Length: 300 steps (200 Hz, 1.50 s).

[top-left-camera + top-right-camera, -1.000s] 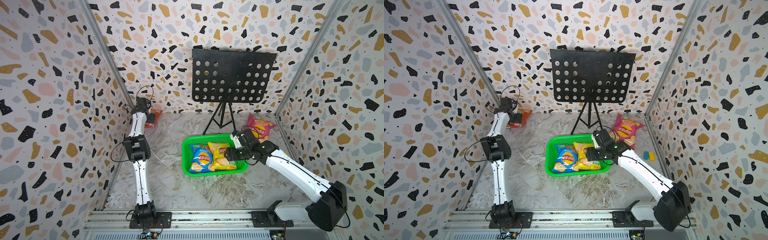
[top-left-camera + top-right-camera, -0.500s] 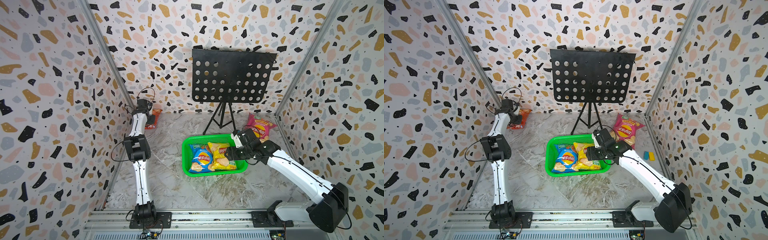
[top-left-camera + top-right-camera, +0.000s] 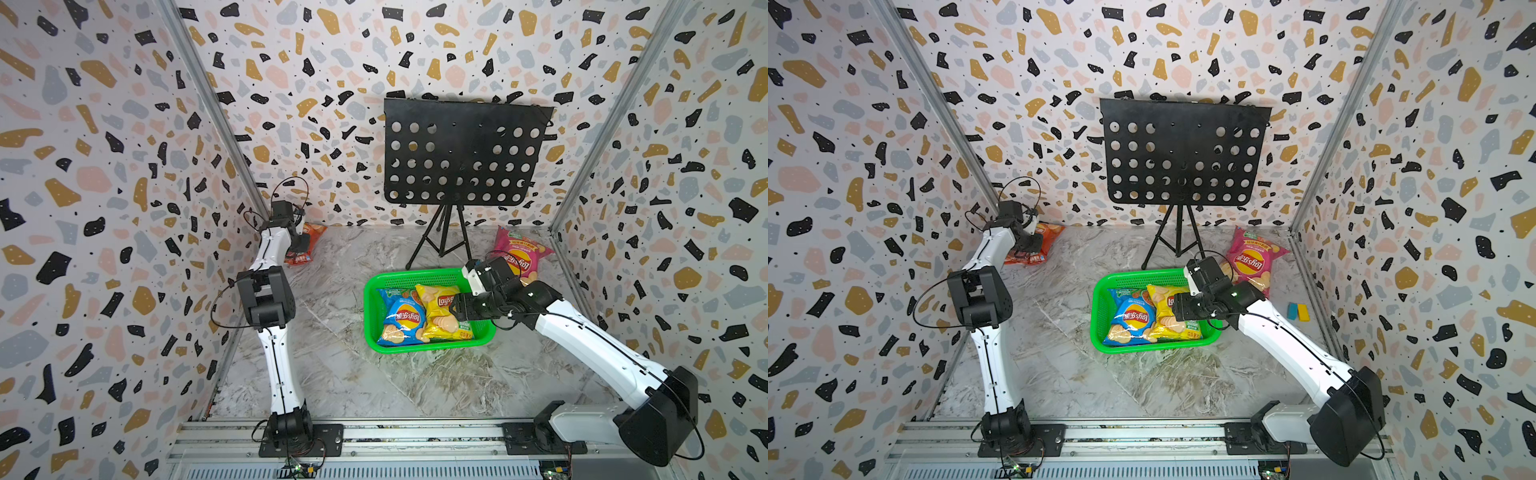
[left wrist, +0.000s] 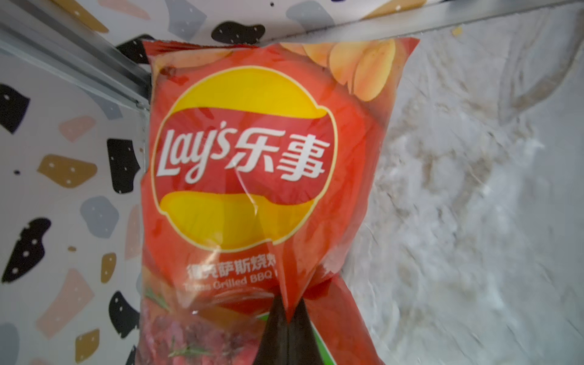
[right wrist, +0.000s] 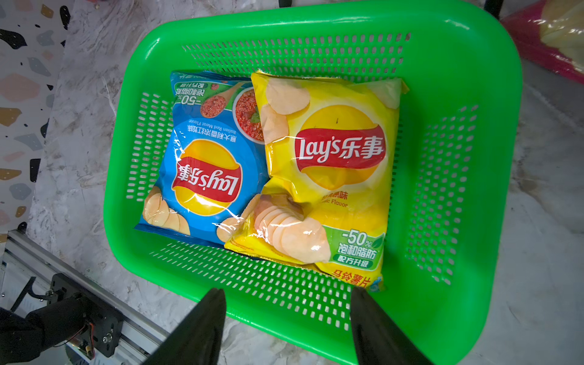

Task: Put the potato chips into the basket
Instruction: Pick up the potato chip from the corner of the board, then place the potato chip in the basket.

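Basket (image 3: 368,316) mid-floor, bag pair (image 3: 401,320) inside; third bag (image 3: 519,254) behind-right; fourth bag (image 3: 312,233) far-left corner, maybe touching wall (image 3: 224,232).

Bright, even, diffuse light; soft shadows. Glare streaks the red chip bag (image 4: 252,189); the marble bench (image 4: 474,189) blurs in the left wrist view.

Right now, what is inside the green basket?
Inside the green basket two chip bags lie side by side: a blue bag and a yellow bag, whose edge overlaps the blue one. Whatever lies beneath the bags is covered and cannot be seen.
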Tool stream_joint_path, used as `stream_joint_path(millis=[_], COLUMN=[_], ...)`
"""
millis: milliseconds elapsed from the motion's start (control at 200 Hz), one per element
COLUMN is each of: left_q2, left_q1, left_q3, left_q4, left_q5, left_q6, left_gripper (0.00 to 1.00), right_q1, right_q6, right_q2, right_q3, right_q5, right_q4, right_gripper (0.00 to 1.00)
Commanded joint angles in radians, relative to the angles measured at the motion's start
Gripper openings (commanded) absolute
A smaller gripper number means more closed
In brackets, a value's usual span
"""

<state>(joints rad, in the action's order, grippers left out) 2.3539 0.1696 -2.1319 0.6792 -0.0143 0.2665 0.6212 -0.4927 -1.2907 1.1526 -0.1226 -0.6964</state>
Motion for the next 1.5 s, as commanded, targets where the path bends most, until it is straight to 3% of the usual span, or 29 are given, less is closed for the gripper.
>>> stream_joint_path(millis=[0, 195, 401, 521, 676, 881, 1192, 1497], left_q2=[-0.145, -0.405, -0.751, -0.938, -1.087, -1.241, -1.21, -1.114], left_q1=[0.006, 0.005, 0.002, -0.026, -0.154, -0.444, -0.612, -0.785], left_q3=[0.099, 0.325, 0.59, 0.679, 0.712, 0.776, 0.805, 0.82], left_q4=[-0.025, -0.006, 0.056, 0.146, 0.321, 0.383, 0.261, 0.08], left_q5=[-0.045, -0.072, -0.214, -0.239, -0.177, -0.071, -0.115, 0.025], left_q6=[-0.033, -0.078, -0.129, -0.16, -0.21, -0.365, -0.561, -0.675], left_gripper=[0.0, 0.0, 0.0, 0.0, 0.0, 0.0, 0.0, 0.0], right_q1=[0.004, 0.005, 0.005, 0.005, 0.005, 0.005, 0.005, 0.005], right_q6=[0.007, 0.005, -0.003, -0.01, -0.013, -0.002, 0.01, 0.022], right_q2=[0.045, 0.062, 0.079, 0.08, 0.081, 0.078, 0.085, 0.091], right_q3=[0.026, 0.013, -0.009, -0.015, -0.015, -0.013, 0.002, 0.014], right_q5=[0.011, 0.014, 0.014, 0.018, 0.035, 0.059, 0.099, 0.133], right_q4=[-0.017, -0.014, 0.0, 0.003, 0.003, -0.005, -0.03, -0.065], right_gripper=[0.68, 0.68, 0.68, 0.68, 0.69, 0.69, 0.7, 0.7])
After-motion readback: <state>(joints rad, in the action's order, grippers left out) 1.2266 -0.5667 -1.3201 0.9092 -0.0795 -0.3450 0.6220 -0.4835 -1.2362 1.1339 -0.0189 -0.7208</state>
